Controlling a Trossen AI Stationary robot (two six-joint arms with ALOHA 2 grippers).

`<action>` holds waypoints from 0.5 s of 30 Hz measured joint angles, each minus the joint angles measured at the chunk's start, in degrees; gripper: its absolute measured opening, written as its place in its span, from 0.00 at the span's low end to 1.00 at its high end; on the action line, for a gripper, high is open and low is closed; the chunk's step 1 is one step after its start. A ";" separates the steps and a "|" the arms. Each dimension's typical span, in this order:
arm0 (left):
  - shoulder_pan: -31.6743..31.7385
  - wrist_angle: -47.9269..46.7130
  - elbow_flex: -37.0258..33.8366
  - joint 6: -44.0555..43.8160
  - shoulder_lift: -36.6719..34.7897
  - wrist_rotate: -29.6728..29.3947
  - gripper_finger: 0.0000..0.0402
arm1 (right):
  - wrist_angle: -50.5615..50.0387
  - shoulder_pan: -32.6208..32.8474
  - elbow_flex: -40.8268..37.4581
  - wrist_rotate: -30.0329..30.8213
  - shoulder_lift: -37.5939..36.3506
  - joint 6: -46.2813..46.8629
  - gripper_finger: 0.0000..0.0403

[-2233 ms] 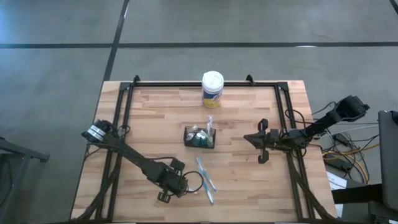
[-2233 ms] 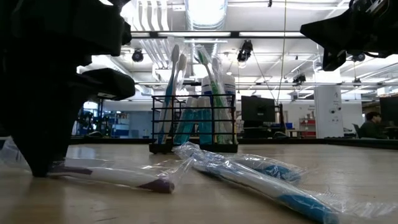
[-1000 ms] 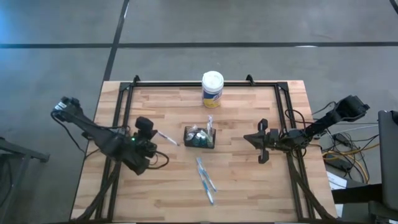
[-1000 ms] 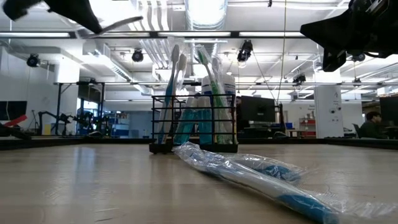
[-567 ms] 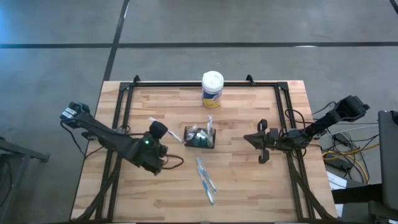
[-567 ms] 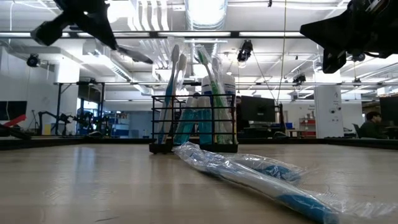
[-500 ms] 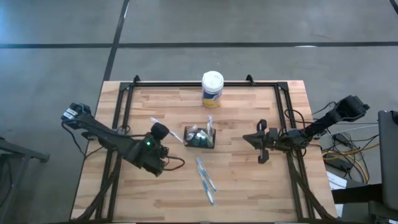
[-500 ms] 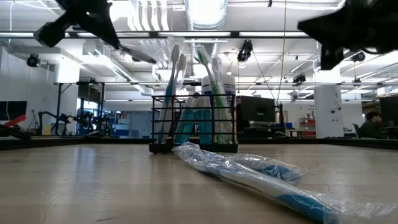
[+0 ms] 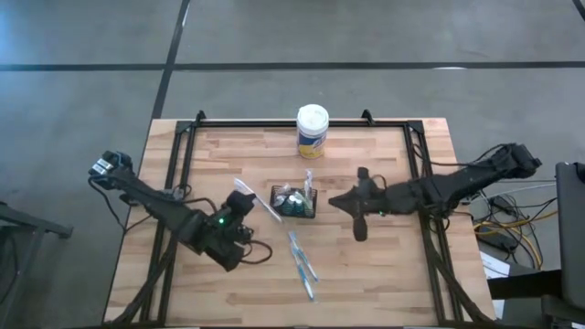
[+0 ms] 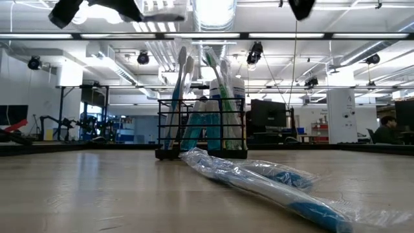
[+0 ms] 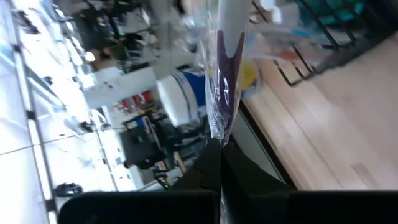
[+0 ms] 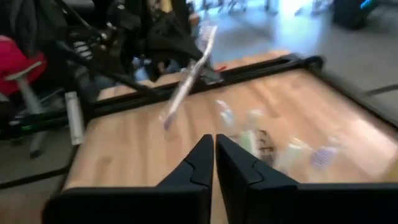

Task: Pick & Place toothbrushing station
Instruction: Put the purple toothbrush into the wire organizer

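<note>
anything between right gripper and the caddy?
No: in the high view only bare wood separates the right gripper from the caddy; left gripper holds a wrapped toothbrush opposite.

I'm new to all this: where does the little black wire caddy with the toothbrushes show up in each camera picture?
High view: the caddy is near the picture's centre.
Low view: centre, standing upright.
Left wrist view: upper right corner, partly cut off.
Right wrist view: blurred, right of centre.
Shared landmark: the wrapped toothbrush held by the left pincer, close to the caddy.
</note>
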 joint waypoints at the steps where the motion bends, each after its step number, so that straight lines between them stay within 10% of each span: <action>1: -0.43 1.04 0.00 0.70 0.00 -0.54 0.00 | -2.29 -0.96 2.79 -2.57 1.18 0.84 0.05; 15: -4.06 21.85 0.00 19.51 -0.02 -8.45 0.00 | -28.93 -13.19 38.28 -23.64 22.47 8.52 0.54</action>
